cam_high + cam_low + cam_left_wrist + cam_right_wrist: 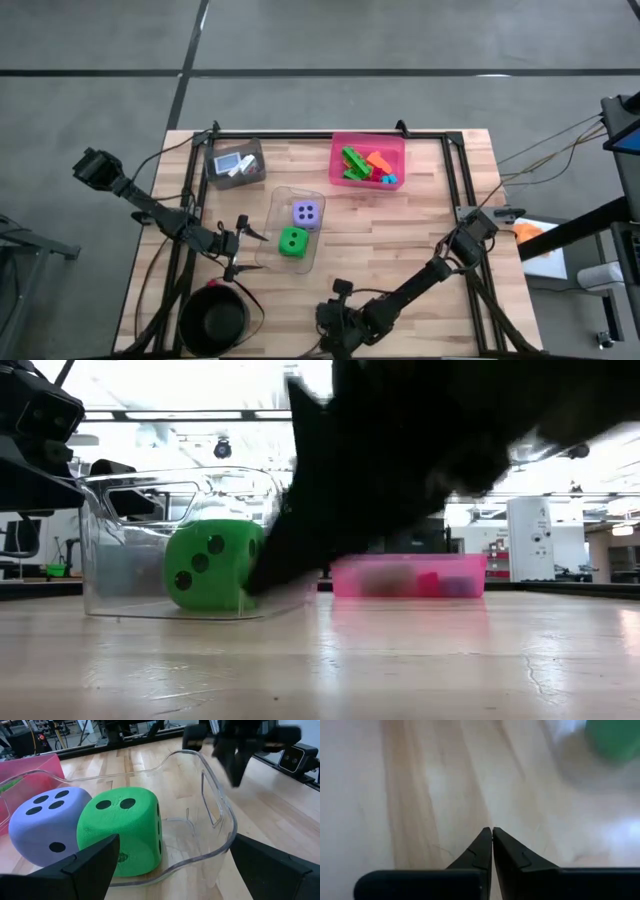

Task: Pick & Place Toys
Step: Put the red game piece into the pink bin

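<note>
Right gripper [492, 832] low over bare wood near the front edge of the table [420, 250], fingers pressed together on nothing, no toy between them. Left gripper [243, 243] just beside the clear bin [275, 200], fingers spread wide, nothing held.

Green die [293, 241] and purple die [307, 213] side by side in the clear bin, touching. Green, orange and teal bricks [365, 165] heaped in the pink bin [395, 145] at the far side. Small cards [232, 162] in the grey bin [255, 150]. Black bowl [213, 320] at the front left corner.

Dice look like soft foam: probably light, slightly squashy, matt surface, unlikely to slip. Best taken across two opposite flat faces from above, jaws opened wide first; corners likely to twist out. Bin wall close to the green die on the near side, so little clearance there for a finger.

Bricks probably hard, smooth plastic, light; likely to skid if pinched on an edge, better gripped across the narrow sides.

Cards thin and flat, hardest to lift
</note>
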Tool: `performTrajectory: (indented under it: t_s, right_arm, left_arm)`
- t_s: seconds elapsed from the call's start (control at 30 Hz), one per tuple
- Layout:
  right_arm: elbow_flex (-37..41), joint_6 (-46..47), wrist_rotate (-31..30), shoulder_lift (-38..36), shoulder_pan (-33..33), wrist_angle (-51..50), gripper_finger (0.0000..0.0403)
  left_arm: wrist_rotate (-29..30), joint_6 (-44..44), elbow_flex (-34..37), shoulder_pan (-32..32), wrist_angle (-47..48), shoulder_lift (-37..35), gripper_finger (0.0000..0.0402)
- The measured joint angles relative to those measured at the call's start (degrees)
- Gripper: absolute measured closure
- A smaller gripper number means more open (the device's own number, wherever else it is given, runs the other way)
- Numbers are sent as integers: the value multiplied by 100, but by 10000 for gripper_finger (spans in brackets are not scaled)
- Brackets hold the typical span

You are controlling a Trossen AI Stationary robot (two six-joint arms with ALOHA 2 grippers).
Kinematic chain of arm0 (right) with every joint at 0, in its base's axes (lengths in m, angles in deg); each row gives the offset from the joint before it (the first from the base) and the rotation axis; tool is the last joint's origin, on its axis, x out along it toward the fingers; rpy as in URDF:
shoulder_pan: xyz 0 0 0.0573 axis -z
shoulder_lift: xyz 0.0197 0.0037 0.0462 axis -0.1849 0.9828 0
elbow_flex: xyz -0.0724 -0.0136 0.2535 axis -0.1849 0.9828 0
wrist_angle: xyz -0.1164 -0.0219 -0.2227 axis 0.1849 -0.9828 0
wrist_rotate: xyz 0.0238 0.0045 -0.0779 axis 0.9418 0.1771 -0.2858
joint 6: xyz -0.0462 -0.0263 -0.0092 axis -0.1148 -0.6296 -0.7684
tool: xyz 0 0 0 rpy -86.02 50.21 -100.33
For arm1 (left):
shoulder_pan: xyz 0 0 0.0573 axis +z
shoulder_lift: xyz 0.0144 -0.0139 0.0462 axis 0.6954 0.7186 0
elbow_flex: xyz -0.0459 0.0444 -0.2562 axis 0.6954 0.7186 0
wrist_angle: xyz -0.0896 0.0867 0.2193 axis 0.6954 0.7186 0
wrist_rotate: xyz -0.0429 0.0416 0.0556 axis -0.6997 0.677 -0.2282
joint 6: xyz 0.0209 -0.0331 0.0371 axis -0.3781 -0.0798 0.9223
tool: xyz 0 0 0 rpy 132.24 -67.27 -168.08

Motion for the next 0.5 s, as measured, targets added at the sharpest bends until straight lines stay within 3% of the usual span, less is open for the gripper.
performTrajectory:
  t_s: [0.1, 0.23, 0.4, 0.5]
  right_arm:
    - [0, -781, -505, -30, -191, 612, 385]
    - [10, -2116, -401, -31, -389, 2031, 385]
    - [11, -4247, 1024, -33, -641, 4395, 385]
    - [11, -4954, 1563, -64, -769, 5429, 385]
  left_arm:
    - [0, 2, 0, -2, 2, -2, 26]
    - [0, 1, 0, 0, 2, -2, 26]
    - [0, 0, 0, -2, 2, -2, 26]
    - [0, 0, 0, -2, 2, -2, 26]
